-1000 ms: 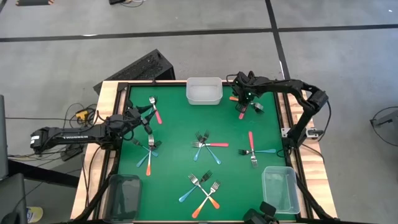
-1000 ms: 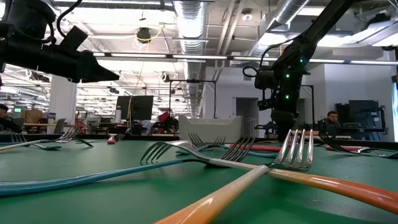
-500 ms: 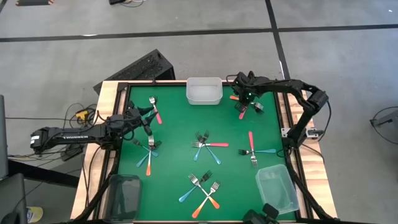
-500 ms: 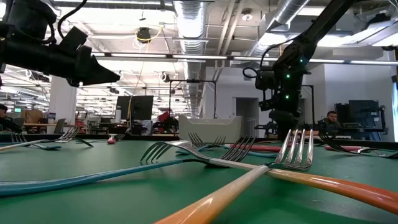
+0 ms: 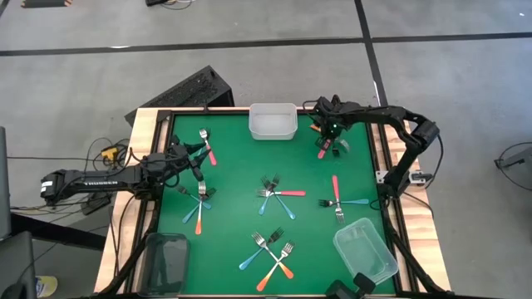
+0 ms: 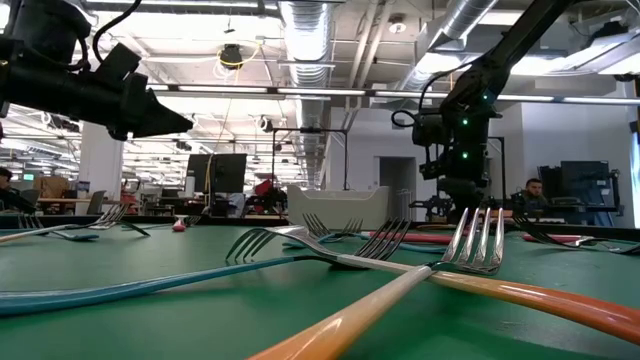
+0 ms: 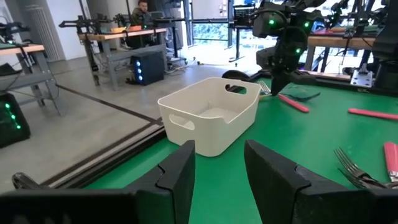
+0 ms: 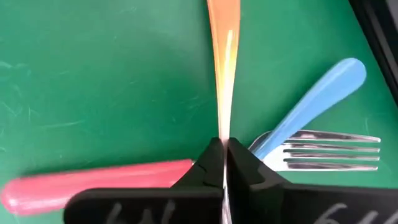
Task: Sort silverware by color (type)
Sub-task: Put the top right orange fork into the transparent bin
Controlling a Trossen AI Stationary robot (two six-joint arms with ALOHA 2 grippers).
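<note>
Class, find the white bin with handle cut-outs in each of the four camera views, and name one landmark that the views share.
High view: white bin at the far edge of the green mat, centre.
Low view: pale box in the background, centre.
Left wrist view: centre, just beyond the left end effector.
Right wrist view: not in it.
Shared landmark: the right end effector, beside the bin.
</note>
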